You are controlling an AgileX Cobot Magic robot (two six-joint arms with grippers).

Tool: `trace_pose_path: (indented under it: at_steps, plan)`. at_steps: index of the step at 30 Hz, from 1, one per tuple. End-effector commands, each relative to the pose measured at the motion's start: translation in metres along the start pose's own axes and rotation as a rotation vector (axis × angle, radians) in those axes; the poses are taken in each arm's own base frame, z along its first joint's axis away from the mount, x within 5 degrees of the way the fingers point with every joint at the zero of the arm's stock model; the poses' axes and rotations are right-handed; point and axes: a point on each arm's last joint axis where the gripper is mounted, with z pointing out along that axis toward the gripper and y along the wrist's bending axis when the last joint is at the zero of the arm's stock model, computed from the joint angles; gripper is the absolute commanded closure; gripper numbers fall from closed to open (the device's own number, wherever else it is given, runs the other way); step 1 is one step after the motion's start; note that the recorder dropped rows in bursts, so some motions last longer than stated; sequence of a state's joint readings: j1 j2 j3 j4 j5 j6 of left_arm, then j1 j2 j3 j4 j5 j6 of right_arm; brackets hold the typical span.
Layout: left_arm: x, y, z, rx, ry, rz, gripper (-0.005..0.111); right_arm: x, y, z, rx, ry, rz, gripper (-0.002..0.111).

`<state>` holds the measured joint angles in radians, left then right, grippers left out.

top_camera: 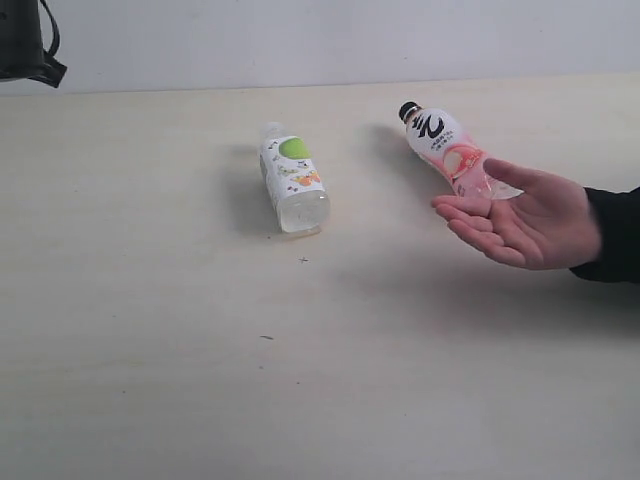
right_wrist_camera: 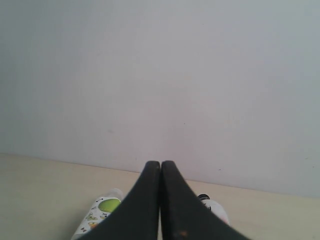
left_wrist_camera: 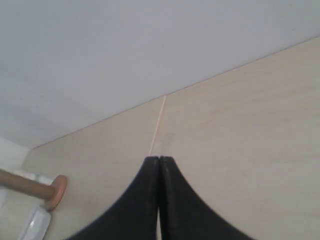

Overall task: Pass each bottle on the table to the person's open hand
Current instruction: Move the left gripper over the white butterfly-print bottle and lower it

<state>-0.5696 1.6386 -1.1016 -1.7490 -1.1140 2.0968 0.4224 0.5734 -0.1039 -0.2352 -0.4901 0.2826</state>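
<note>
Two bottles lie on the pale table (top_camera: 150,300). A white-capped bottle with a green-lime label (top_camera: 292,178) lies near the middle. A black-capped pink bottle (top_camera: 447,147) lies to its right, its base behind the person's open hand (top_camera: 525,220), which is held palm up with a dark sleeve at the wrist. In the right wrist view the green-label bottle (right_wrist_camera: 99,212) and the pink bottle (right_wrist_camera: 214,208) show on either side of my right gripper (right_wrist_camera: 160,164), which is shut and empty. My left gripper (left_wrist_camera: 159,159) is shut and empty above bare tabletop.
A dark piece of robot hardware (top_camera: 25,45) sits at the far left back corner. A white wall (top_camera: 330,35) runs behind the table. In the left wrist view a wooden peg with a round end (left_wrist_camera: 37,187) shows beside the table's edge.
</note>
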Motion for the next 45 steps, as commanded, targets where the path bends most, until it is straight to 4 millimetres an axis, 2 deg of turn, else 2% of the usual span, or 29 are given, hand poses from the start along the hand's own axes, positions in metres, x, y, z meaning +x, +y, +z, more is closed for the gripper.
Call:
trace_pose_path:
  at_steps: [1,6,10,14,19,20,22,25,29,32,34,37,40,45]
  plan:
    - [0.004,-0.022,-0.002,0.196,-0.091,0.042,0.107,0.000,0.000,-0.001,0.000,-0.006,-0.003,0.108]
    - [0.008,-0.055,-0.011,0.512,-0.211,0.052,0.107,0.000,0.000,-0.001,0.000,-0.006,-0.003,0.108]
    - [0.002,-0.071,-0.024,0.745,-0.274,-0.054,0.107,0.000,0.000,-0.001,0.000,-0.006,-0.003,0.108]
    - [-0.005,-0.083,-0.041,1.050,-0.339,-0.167,0.107,0.000,0.000,-0.001,0.000,-0.006,-0.003,0.108]
    - [-0.013,-0.077,-0.058,1.500,-0.304,-0.390,0.107,0.000,0.000,-0.001,0.000,-0.006,-0.003,0.108]
    - [-0.016,-0.068,-0.055,1.594,-0.221,-0.447,0.107,0.000,0.000,-0.001,0.000,-0.006,-0.003,0.108]
    - [-0.017,-0.055,-0.047,1.656,-0.047,-0.474,0.107,0.000,0.000,-0.001,0.000,-0.006,-0.003,0.108]
    - [-0.014,-0.039,-0.032,1.585,0.195,-0.471,0.107,0.000,0.000,-0.001,0.000,-0.006,-0.003,0.108]
    - [-0.002,-0.030,-0.014,1.201,0.384,-0.298,0.107,0.000,0.000,-0.001,0.000,-0.006,-0.003,0.108]
    - [0.002,-0.030,-0.017,0.853,0.428,-0.203,0.107,0.000,0.000,-0.001,0.000,-0.006,-0.003,0.108]
    - [0.001,-0.034,-0.036,0.694,0.399,-0.083,0.107,0.000,0.000,-0.001,0.000,-0.006,-0.003,0.108]
    - [-0.006,-0.040,-0.065,0.628,0.351,0.000,0.107,0.000,0.000,-0.001,0.000,-0.006,-0.003,0.108]
    - [-0.018,-0.046,-0.089,0.683,0.288,-0.014,0.107,0.000,0.000,-0.001,0.000,-0.006,-0.003,0.108]
    - [-0.050,-0.048,-0.118,0.809,0.140,-0.206,0.107,0.000,0.000,-0.001,0.000,-0.006,-0.003,0.108]
